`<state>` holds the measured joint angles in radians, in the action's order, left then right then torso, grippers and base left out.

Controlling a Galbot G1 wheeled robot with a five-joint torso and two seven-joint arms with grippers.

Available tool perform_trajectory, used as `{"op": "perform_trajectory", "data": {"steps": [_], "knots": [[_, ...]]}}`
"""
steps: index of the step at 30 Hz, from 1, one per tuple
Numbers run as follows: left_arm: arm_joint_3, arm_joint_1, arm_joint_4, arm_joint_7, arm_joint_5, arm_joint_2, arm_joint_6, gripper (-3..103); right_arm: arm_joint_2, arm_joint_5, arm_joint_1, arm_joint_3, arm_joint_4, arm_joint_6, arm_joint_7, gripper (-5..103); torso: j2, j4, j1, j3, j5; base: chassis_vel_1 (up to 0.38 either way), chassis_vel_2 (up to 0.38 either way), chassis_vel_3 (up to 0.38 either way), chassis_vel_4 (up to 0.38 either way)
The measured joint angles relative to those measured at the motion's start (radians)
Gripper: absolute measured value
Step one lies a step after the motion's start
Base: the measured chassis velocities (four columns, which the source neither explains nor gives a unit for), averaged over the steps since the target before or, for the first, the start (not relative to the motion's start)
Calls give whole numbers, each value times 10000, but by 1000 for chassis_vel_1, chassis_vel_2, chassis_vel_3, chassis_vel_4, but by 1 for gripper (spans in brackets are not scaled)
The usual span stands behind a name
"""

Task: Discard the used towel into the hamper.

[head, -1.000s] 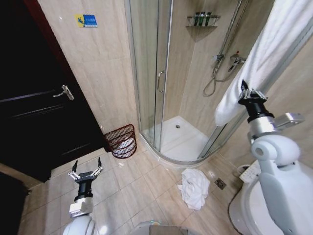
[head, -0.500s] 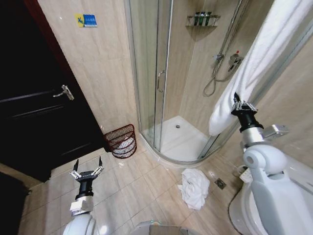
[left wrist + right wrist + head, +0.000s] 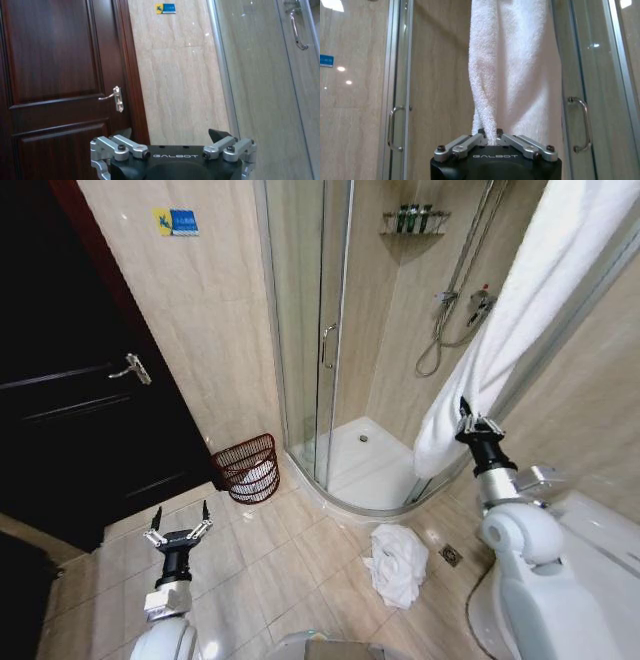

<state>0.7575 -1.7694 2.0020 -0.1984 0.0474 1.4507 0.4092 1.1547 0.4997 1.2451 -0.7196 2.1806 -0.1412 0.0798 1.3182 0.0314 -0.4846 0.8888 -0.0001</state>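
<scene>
Towel (image 3: 520, 310): a white terry towel hanging at the right side of the head view, in front of the glass shower enclosure (image 3: 310, 340), with its lower end clamped in the right pincer (image 3: 476, 425). In the right wrist view the fingers (image 3: 470, 142) are closed on the towel's gathered lower edge (image 3: 490, 93). A second white towel (image 3: 397, 562) lies crumpled on the tiled floor (image 3: 290, 550) at about 5 o'clock from the shower tray. The hamper (image 3: 249, 468), a dark reddish-brown wire basket, stands on the floor against the wall between the dark wooden door (image 3: 70, 410) and the enclosure, at about 9 o'clock from the held towel's lower end; white cloth is visible inside it. The left pincer (image 3: 178, 525) is raised low at 7 o'clock, fingers spread apart and empty, facing the door.
</scene>
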Motion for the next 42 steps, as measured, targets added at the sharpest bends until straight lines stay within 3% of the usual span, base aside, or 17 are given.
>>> {"op": "perform_trajectory", "data": {"steps": [10, 24, 42], "knots": [[-34, 10, -74, 13, 8, -17, 76, 100, 573, -806, 589, 28, -96, 445, -345, 2, 0, 0, 0, -1, -1, 0, 0, 0, 0], [36, 44, -247, 13, 62, -54, 173, 100, 1018, -1151, 999, 83, -113, 701, -468, 2, 0, 1, 0, 0, 0, 0, 0, 0, 0], [-42, 211, -308, 50, 110, 155, -55, 100, 2241, -2120, 2177, 226, -1, 1577, -936, 2, 0, 0, 0, 0, 0, 0, 0, 0, 0]]}}
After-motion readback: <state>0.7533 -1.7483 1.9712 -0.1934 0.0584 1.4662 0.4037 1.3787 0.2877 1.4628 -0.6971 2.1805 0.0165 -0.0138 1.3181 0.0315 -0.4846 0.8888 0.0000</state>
